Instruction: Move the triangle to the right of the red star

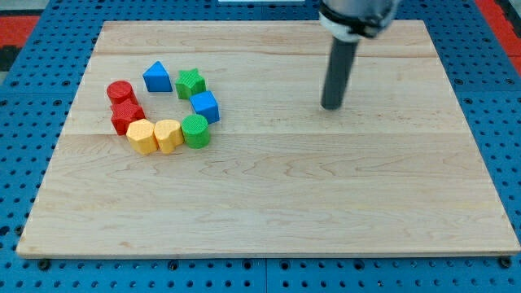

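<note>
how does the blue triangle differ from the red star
The blue triangle is blue with a wedge shape and a peaked top; the red star is red with a notched outline. The triangle sits nearer the view's top beside the green star; the red star lies lower left, against the red cylinder and a yellow block. Both are far left of my tip.

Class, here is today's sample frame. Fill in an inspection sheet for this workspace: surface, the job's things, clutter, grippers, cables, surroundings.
Surface: pale wooden board, flat, blocks clustered at the view's left.
Job's things: blue triangle above and to the right of the red star.
Clutter: red cylinder, green star, blue cube, green cylinder, two yellow blocks.
Grippers: one; my tip stands far to the right of all blocks, touching none.
Cables: nothing seen.
Surroundings: blue perforated base around the board.
</note>
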